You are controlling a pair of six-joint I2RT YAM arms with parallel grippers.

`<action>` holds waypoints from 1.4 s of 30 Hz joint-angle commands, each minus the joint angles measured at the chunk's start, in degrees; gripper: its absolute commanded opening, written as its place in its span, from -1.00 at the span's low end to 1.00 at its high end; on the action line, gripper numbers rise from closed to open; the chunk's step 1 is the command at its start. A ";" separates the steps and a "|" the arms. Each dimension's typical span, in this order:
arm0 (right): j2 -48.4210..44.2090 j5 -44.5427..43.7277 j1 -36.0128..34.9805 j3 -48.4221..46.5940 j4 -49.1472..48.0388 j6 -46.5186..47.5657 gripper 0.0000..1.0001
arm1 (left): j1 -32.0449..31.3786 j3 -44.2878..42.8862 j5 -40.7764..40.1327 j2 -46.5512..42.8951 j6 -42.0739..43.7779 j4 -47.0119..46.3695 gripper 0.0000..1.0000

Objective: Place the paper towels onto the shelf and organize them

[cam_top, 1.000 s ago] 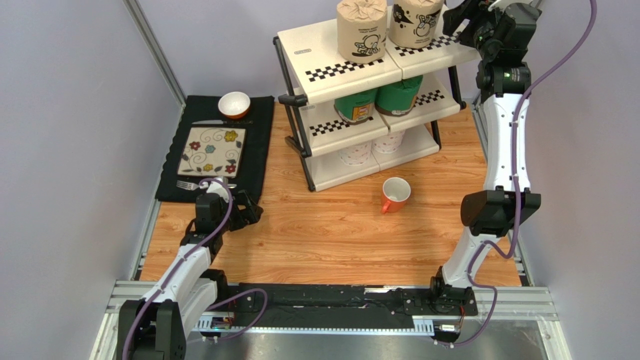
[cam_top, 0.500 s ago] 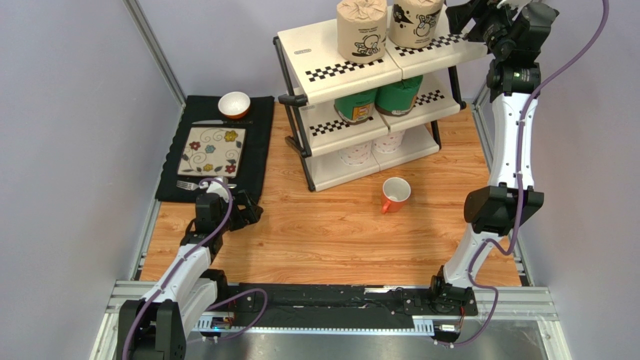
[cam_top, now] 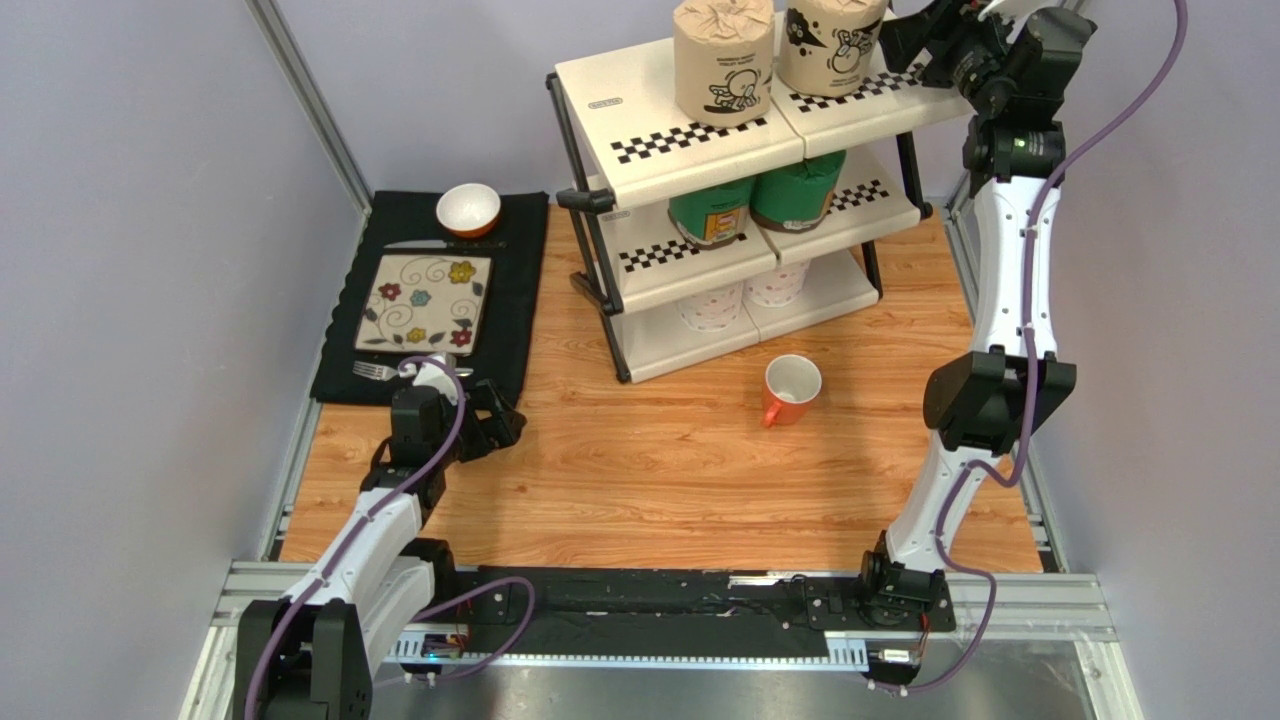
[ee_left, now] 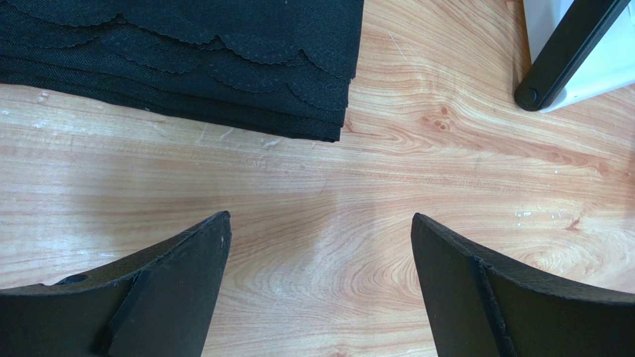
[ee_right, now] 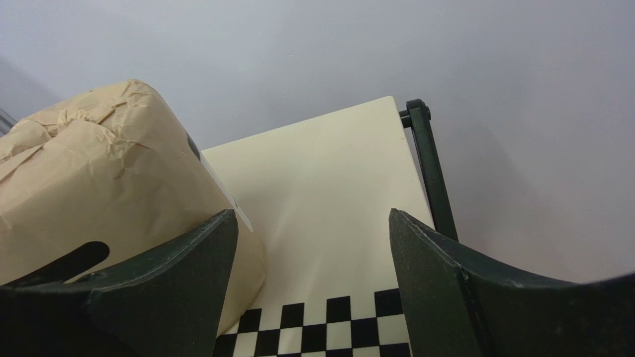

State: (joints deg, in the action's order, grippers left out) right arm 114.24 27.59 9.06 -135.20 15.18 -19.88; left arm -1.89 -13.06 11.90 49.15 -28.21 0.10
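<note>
2 arms are bolted at the near edge of a wood-grain table [cam_top: 676,480], closed in by pale grey walls [cam_top: 150,225]. At the far end stands the shelf [cam_top: 661,135], with 3 tiers holding 6 rolls. 2 brown rolls [cam_top: 723,57] stand upright on the top tier, 2 green rolls [cam_top: 711,210] are on the middle tier, and 2 white rolls [cam_top: 706,311] are on the bottom tier. An orange mug [cam_top: 790,389] sits on the table just in front of the shelf. To the left lies a black placemat [cam_top: 514,285] with a floral plate [cam_top: 425,300], a bowl [cam_top: 469,209] and a fork [cam_top: 376,369].

The left gripper [ee_left: 320,223] hangs low over bare wood near the placemat's corner, its jaws wide apart and holding nothing. The right gripper [ee_right: 311,219] is raised over the right end of the top tier, also spread wide and empty. 1 brown roll is just beside its left finger; whether they touch cannot be told.

The brown rolls carry black cartoon prints with lines of text too small to read. 1 green roll has an orange label, also unreadable.
</note>
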 commanded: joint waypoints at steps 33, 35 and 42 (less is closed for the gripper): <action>-22.29 -15.89 -3.96 19.44 -12.09 5.55 0.60 | 0.31 -0.65 0.23 -0.28 -0.01 -2.03 0.98; -25.01 -18.62 -3.87 20.41 -12.98 5.64 0.61 | 0.31 -0.74 0.14 -0.28 0.08 -2.03 0.98; -39.86 -22.76 -3.96 29.36 -10.70 0.56 0.65 | 0.31 -0.48 -0.21 -0.19 0.08 -1.94 0.98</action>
State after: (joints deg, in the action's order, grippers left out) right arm 81.91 8.73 5.06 -110.26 5.76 -15.62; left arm -1.89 -13.06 11.70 49.15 -28.21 -0.14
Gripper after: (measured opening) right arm 0.822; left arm 0.990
